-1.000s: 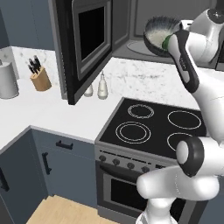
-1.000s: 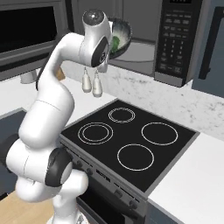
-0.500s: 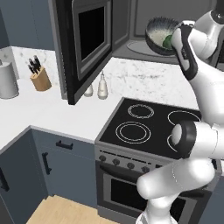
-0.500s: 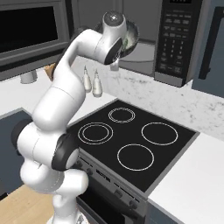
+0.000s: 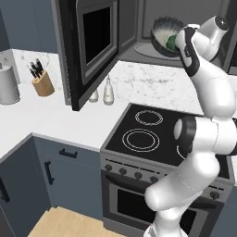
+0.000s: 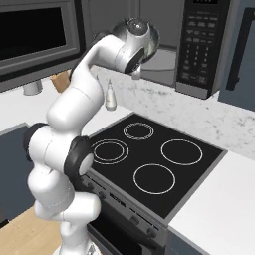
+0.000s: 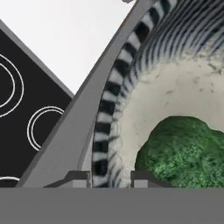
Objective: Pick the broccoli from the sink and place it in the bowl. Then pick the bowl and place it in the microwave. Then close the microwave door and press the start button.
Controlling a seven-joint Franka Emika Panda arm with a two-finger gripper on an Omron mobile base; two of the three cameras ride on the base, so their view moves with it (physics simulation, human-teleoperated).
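The dark speckled bowl (image 5: 163,33) sits tilted inside the open microwave (image 5: 139,52), its pale inside facing out. The green broccoli (image 5: 172,42) lies in the bowl (image 7: 183,92) and looks large and lumpy up close (image 7: 183,153). My gripper (image 5: 179,40) is at the bowl's near edge. In the hand view my gripper (image 7: 110,177) straddles the striped rim, closed on it. The microwave door (image 5: 92,46) stands swung wide to the left. Its control panel (image 6: 198,47) is on the right. The sink is out of view.
A black stove top (image 5: 152,134) with four ring burners lies below the microwave, over an oven front with knobs (image 5: 139,176). Two small shakers (image 5: 108,92) stand on the marble counter under the door. A knife block (image 5: 42,85) and a grey canister (image 5: 8,85) stand far left.
The arm has swung further toward the microwave, taking the bowl a little deeper inside. The bowl stays tilted with the broccoli in it.
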